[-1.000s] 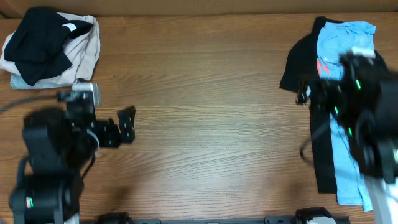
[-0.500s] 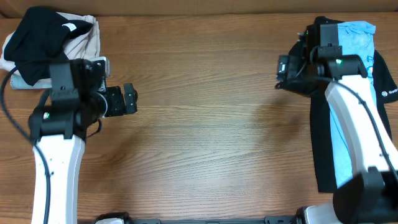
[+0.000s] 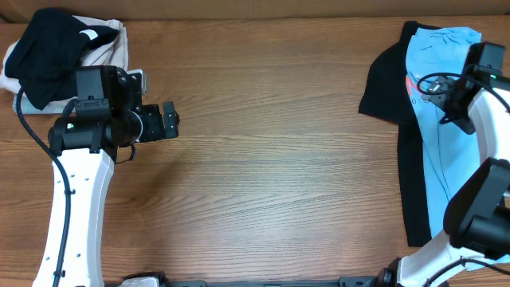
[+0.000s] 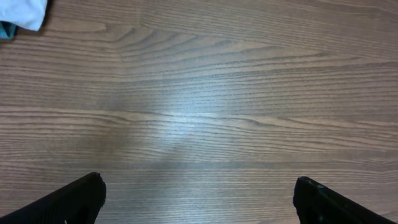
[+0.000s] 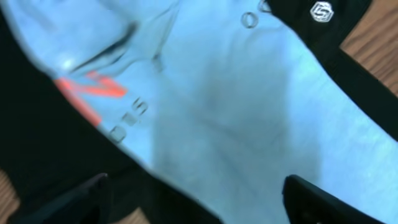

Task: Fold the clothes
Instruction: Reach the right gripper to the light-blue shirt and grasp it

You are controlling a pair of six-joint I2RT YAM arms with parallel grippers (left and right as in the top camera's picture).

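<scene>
The light-blue T-shirt [image 3: 434, 159] with orange-red lettering lies lengthwise on the larger black shirt [image 3: 382, 88] at the table's right edge. My right gripper [image 3: 446, 89] hovers over the T-shirt's upper part, open and empty. In the right wrist view its fingers [image 5: 320, 202] stand wide apart over the blue cloth [image 5: 236, 106], near the orange lettering [image 5: 93, 93], with the black shirt [image 5: 37, 143] to the left and its white logo [image 5: 321, 10] at the top. My left gripper [image 3: 167, 121] is open and empty over bare wood at the left; the left wrist view [image 4: 199, 202] shows only table under it.
A pile lies in the far left corner: a black garment [image 3: 48, 48] on a beige cloth [image 3: 111, 56]. A white cloth corner [image 4: 22, 12] shows in the left wrist view. The wooden table [image 3: 271, 159] stretches between the arms.
The right arm has swung from the black shirt's left edge to over the blue T-shirt near the right edge. The left arm has shifted slightly toward the far side.
</scene>
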